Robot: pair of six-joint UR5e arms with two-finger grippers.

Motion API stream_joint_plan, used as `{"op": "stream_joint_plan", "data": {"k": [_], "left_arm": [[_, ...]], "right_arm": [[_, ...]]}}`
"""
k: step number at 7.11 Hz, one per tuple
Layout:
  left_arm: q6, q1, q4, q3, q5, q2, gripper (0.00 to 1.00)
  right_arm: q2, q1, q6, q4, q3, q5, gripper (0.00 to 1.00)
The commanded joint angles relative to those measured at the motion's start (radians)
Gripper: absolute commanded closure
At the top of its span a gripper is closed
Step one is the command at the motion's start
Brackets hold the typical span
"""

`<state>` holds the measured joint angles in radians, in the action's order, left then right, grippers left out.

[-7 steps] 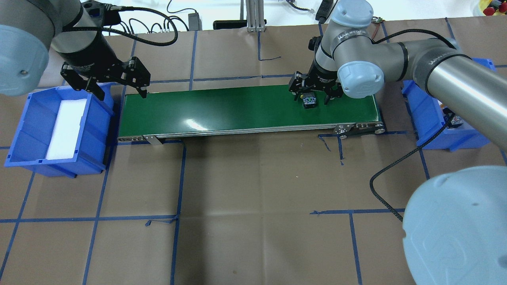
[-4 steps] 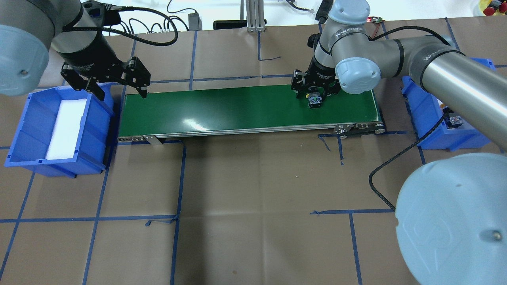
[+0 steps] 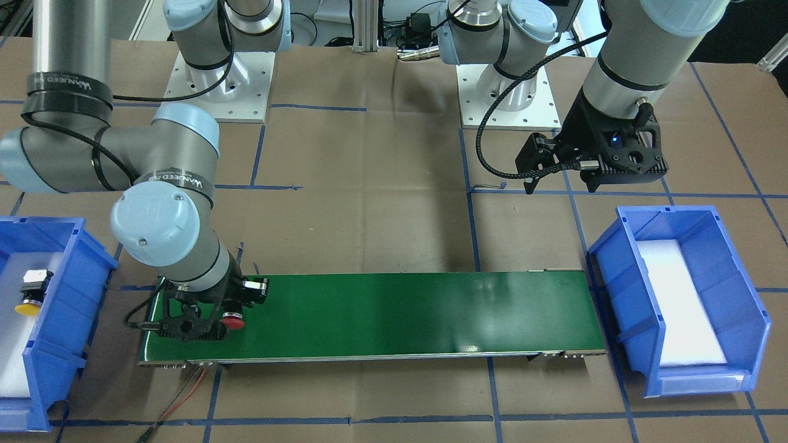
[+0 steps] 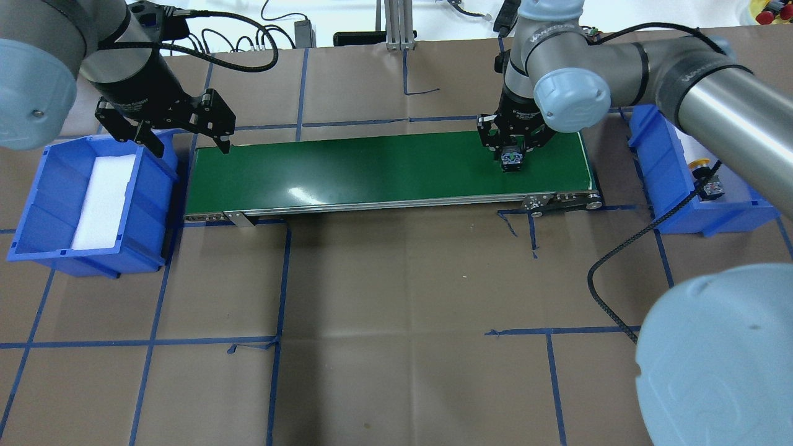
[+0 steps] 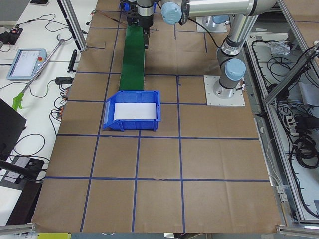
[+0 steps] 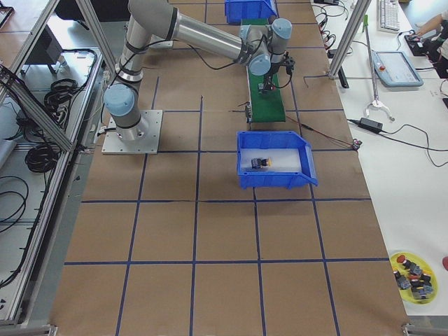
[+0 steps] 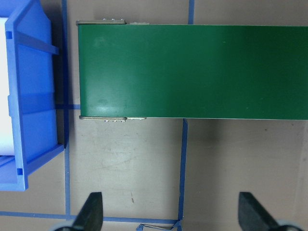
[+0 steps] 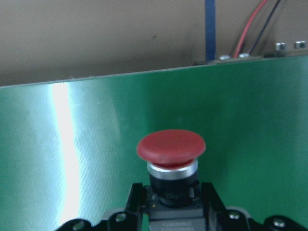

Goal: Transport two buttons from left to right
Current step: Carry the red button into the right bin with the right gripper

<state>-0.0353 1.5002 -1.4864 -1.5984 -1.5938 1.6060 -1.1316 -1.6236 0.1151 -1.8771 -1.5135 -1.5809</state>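
The red button sits in the right end effector, whose fingers are closed narrow on its dark body with the cap pointing out ahead. It hangs over the right end of the green belt, on the belt's far half. I cannot tell whether it is lifted clear of the surface.

Just past the belt's end stands the right bin. The yellow button lies on its white liner, so one of the two looks delivered and this carry appears to be the second and last. The next move probably calls for a lift high enough to pass the belt's end roller and the bin's near wall. After that comes a short sideways run, a descent onto bare liner beside the yellow button rather than on it, and a release.

A strip of bare bench separates belt and bin, and nothing stands on it. The right arm's black cable loops low near the bin's front corner and could snag.

Furthest off, the left end effector hovers with its fingers spread wide and holding nothing, above bare bench on my side of the belt's left end. The left bin beside it shows only its white liner.
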Motion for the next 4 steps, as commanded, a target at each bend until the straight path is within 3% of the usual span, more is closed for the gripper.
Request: {"op": "stream_joint_plan", "data": {"k": [1, 4], "left_arm": [[0.0, 0.0, 0.0, 0.0, 0.0, 0.0, 0.0], [0.003, 0.0, 0.0, 0.0, 0.0, 0.0, 0.0]], "right_arm": [[-0.103, 0.098, -0.13, 0.129, 0.044, -0.066, 0.98], [-0.111, 0.406, -0.556, 0.139, 0.123, -0.05, 0.97]]}}
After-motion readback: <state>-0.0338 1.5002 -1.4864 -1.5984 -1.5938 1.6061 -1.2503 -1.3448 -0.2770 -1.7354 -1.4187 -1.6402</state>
